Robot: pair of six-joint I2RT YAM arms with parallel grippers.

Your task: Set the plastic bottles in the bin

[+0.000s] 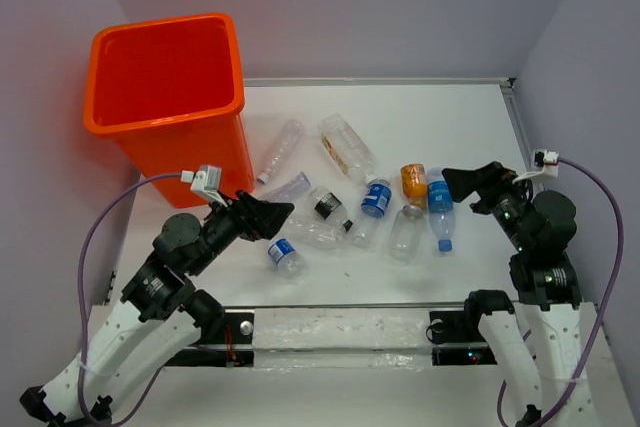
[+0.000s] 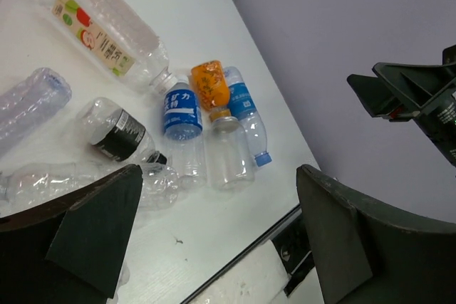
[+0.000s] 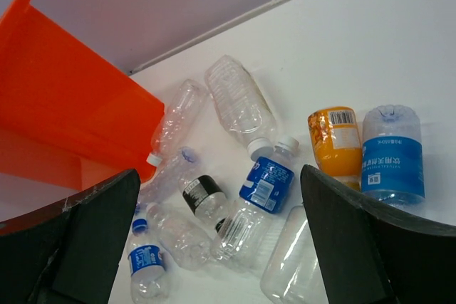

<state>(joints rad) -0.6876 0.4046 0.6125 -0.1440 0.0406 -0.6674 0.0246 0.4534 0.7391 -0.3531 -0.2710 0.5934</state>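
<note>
Top external: far left on the table, orange bin, no bottle showing inside. All plastic bottles lying flat on the white surface between the arms, outside the bin. High over the near-left part of the scatter, left gripper, just beside a small blue-labelled bottle. On the other side, right gripper, next to a blue-capped bottle and an orange-labelled bottle.

Left wrist: fingers spread wide, nothing between them. Ahead, a black-labelled bottle with dented walls, touching its crumpled clear neighbours. Probably almost weightless, thin and springy, with a slick skin. Likely to skid on the table or squirt out of a hard pinch.

Right wrist: pads equally far apart and empty, looking over the pile toward the bin wall. Best hold, by judgement: across the mid-body, on a label or ribbed band, jaws square to the long axis. Worth avoiding: the cap and tapered neck, and any bottle pressed against another. Easiest picks: the loners at the edge of the scatter.
</note>
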